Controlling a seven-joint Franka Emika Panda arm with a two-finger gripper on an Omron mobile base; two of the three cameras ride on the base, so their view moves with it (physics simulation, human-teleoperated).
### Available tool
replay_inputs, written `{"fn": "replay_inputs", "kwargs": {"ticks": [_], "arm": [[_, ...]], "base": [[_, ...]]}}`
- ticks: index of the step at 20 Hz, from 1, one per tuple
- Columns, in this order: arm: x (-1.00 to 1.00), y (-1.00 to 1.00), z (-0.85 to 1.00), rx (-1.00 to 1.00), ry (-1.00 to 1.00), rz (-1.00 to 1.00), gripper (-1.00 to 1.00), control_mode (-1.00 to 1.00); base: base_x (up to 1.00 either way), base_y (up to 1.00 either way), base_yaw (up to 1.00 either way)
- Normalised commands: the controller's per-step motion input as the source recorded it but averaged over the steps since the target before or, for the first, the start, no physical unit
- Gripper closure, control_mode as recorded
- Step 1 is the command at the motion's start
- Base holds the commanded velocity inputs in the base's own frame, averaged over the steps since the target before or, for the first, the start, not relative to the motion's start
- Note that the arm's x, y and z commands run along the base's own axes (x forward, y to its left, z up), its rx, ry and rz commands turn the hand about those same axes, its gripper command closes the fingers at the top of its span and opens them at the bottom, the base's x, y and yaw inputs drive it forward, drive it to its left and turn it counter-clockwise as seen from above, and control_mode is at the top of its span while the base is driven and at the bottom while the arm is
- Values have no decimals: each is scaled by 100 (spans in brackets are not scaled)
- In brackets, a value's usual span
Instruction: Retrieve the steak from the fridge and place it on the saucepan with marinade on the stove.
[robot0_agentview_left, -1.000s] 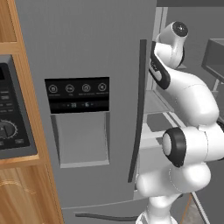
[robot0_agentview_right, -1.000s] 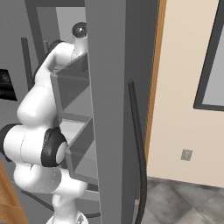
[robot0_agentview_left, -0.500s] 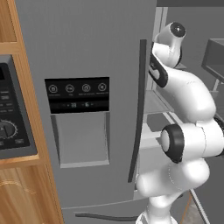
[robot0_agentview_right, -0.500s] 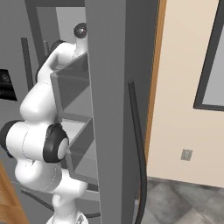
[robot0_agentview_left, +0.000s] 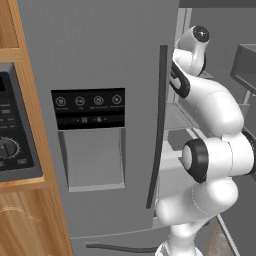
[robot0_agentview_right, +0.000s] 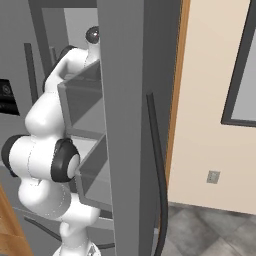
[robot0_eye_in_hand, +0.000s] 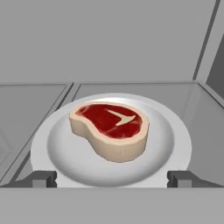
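- The steak (robot0_eye_in_hand: 110, 130) lies dead ahead of the gripper (robot0_eye_in_hand: 112, 178), on a white plate (robot0_eye_in_hand: 177, 144) inside the fridge (robot0_agentview_left: 100, 50).
- Its long axis seems to run crosswise between the wide-open, empty jaws.

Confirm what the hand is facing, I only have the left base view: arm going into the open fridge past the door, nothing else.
Observer: The hand view shows the steak on a white plate, on a fridge shelf.
Operator: Grabbed yet?
Observer: No. The fingers stand wide open at the plate's near rim, short of the meat.
Operator: Steak centred?
Observer: Roughly, between the two tips.
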Motion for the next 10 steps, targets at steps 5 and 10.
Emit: {"fn": "replay_inputs", "kwargs": {"ticks": [5,10], "arm": [[10,0,0,0,0,0,-100,-100],[16,0,0,0,0,0,-100,-100]], "base": [[0,0,0],[0,0,0]]}}
